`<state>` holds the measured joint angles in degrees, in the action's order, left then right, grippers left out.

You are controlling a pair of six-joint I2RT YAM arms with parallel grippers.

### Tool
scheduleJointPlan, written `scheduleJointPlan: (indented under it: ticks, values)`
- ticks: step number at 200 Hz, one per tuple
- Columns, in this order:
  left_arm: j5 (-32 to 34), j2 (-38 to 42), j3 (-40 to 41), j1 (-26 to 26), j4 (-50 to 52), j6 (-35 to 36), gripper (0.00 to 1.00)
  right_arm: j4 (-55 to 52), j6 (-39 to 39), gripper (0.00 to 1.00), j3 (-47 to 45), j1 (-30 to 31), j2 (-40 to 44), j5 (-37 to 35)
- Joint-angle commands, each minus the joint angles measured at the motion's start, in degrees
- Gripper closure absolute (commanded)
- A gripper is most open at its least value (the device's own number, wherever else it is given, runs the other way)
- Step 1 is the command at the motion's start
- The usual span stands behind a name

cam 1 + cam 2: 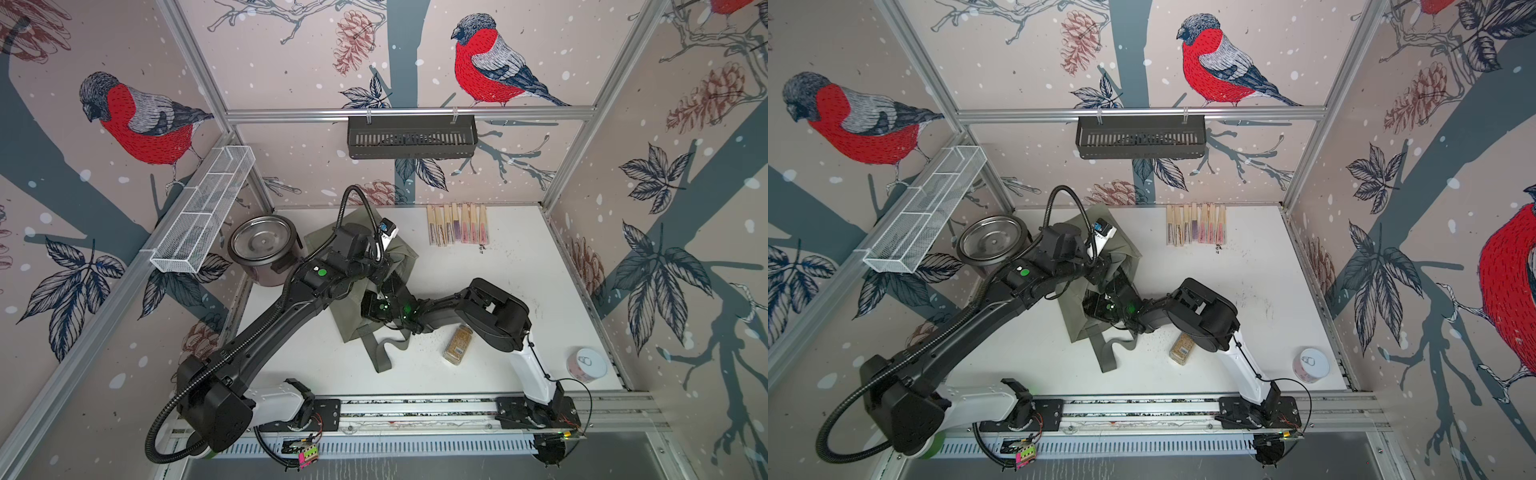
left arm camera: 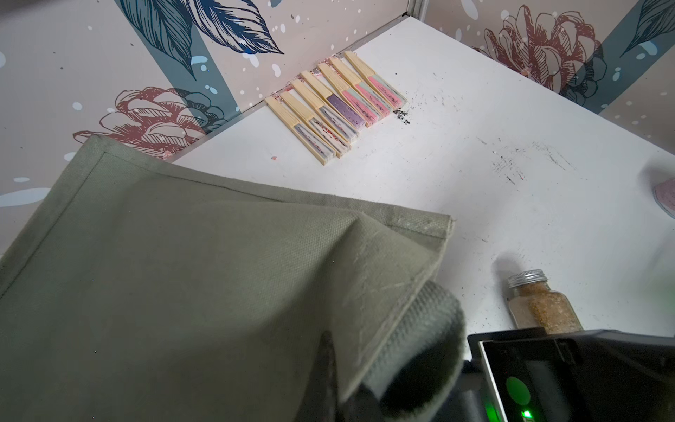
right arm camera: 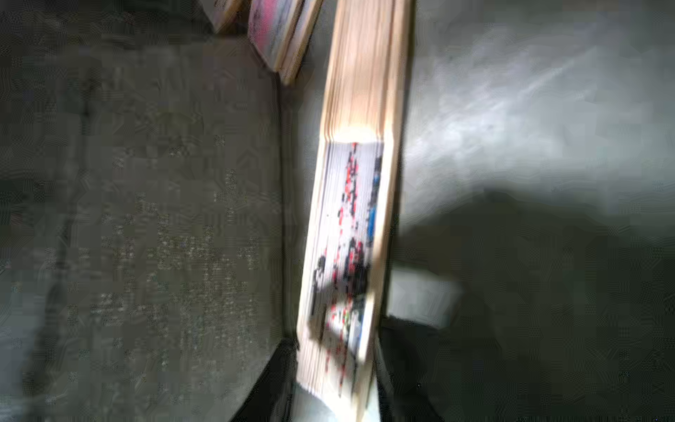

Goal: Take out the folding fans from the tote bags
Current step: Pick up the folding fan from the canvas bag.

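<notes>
7 fans point(image 2: 334, 106) on tbl point(image 2: 475, 204); 1 bag point(image 2: 182, 274).

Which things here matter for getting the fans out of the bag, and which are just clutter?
Job:
- bag
- fans laid out by the back wall
- fans inside, at least two, blurred

Lying about:
- pot
- spice jar
- can
- wire basket
- black rack

Tote bag point(image 2: 182, 274) of matt, coarse-woven olive-grey cloth at lower left, folding fans point(image 2: 336, 106) of pale smooth bamboo with printed paper-like leaves, pot point(image 1: 259, 243) of shiny steel, jar point(image 2: 540, 307) of clear glass with metal cap, smooth white scuffed surface point(image 2: 475, 204)
</notes>
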<state>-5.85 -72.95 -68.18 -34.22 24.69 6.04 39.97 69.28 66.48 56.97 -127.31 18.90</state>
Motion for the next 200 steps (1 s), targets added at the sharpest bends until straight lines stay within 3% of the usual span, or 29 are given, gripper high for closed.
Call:
scheduleJointPlan:
  ticks: [1, 119, 150, 173, 200]
  values:
    - [-0.1, 0.0, -0.1, -0.1, -2.4, 0.3, 1.0, 2.8, 3.9, 0.62, 0.1, 0.1, -0.8, 1.5]
    - [-0.2, 0.0, -0.1, -0.1, -2.6, 0.3, 1.0, 10.7, 11.4, 0.62, 5.3, -0.3, -6.6, 3.5]
    - [-0.1, 0.0, 0.1, -0.1, -2.6, 0.3, 1.0, 18.9, 13.0, 0.63, 4.4, -0.3, -6.8, 1.3]
    - [-0.1, -0.1, -0.1, -0.1, -2.5, 0.3, 1.0, 14.5, 12.5, 0.62, 7.6, 0.1, -8.3, -0.2]
    - [-0.1, 0.0, 0.2, -0.2, -2.8, 0.3, 1.0, 19.0, 15.8, 0.63, 8.3, 0.1, -10.9, -0.7]
